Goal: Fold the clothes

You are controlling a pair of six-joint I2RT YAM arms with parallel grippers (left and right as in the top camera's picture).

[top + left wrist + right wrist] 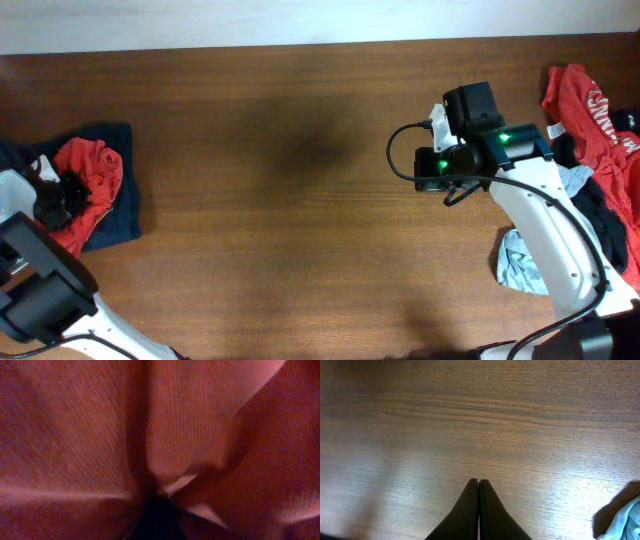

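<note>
Orange-red T-shirt (98,165) lay crumpled on a navy garment (120,215) at the left edge of the tabletop (300,200). The left end effector (60,195) was fully closed, pinching the shirt's fabric, which suggested the pick-up step. The right end effector (479,484) was closed and empty above bare wood. The next move probably called for lifting the shirt clear and spreading it flat at centre.

From overhead, you look straight down on the whole counter (300,200). Your left wrist view sits so close to the red cloth (200,420) that fabric fills it. Your right wrist view looks past its hand (479,482), low over the counter, sharing with the overhead a pale blue cloth (626,519) at its corner.
</note>
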